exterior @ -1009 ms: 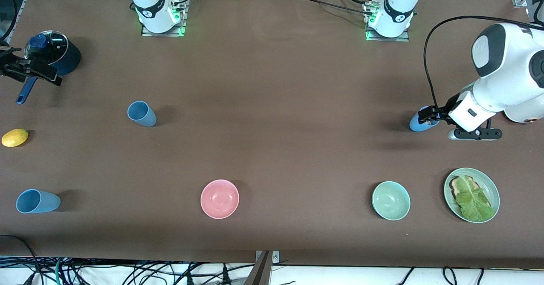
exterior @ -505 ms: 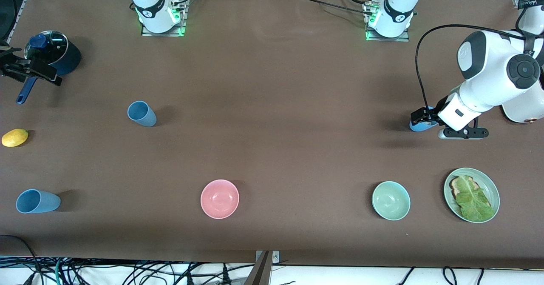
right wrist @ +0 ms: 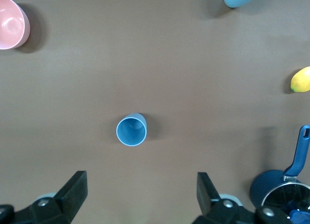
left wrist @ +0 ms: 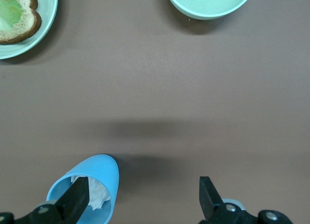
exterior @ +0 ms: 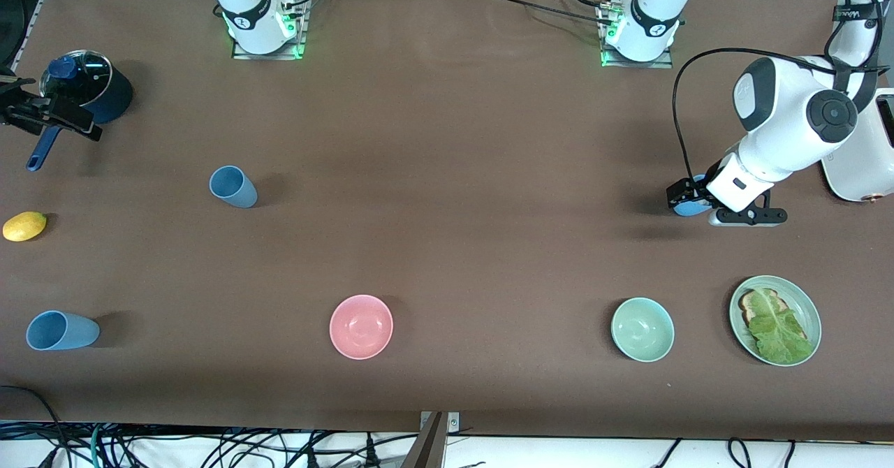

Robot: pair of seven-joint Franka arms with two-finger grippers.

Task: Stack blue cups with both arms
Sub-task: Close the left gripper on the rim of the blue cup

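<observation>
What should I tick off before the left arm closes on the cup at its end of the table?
1. Left gripper open: ok.
2. One of its fingers inside the blue cup, the other outside its wall: not ok, both still above it.
3. That cup empty: not ok, something white sits inside.
4. Cup upright: ok.
5. Right gripper open, waiting by the dark-blue pot: ok.
6. The two other blue cups free: ok.

L gripper [exterior: 681,195] low, open, R gripper [exterior: 17,108] open

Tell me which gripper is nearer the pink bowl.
Right. The left gripper is at a blue cup toward the green bowl's end; the right gripper is by the pot, nearer the pink bowl.
</observation>
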